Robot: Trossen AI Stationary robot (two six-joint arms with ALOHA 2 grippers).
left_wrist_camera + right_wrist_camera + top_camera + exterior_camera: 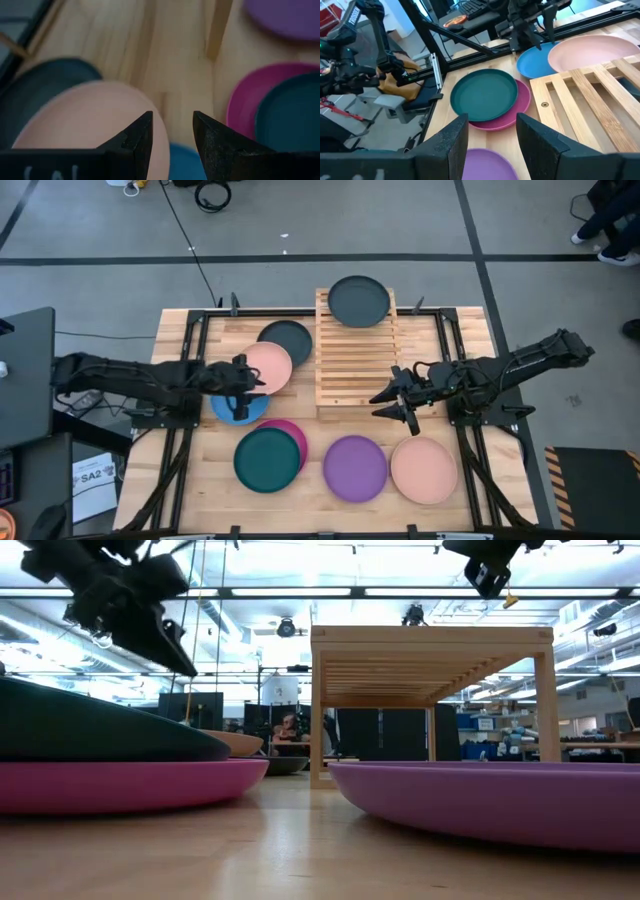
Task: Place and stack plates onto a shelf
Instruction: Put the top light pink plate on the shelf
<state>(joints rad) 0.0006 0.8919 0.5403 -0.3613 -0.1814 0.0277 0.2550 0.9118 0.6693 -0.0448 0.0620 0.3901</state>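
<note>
Left gripper (172, 132), jaws parted and empty, hung over round matte salmon-pink plate (264, 367) beside slatted wooden shelf's (356, 365) left edge; right gripper (404, 401) likewise unclenched.

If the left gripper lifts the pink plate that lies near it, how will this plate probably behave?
The salmon pink plate looks rigid and thin, so it probably stays flat and feels light. Its matte surface should give fair grip, but its low rim offers the open left gripper little to hold. It rests partly over the dark grey plate and the blue plate, so a push may slide or tilt it.

Grey plate (358, 301) on shelf (356, 365), others tabled
</note>
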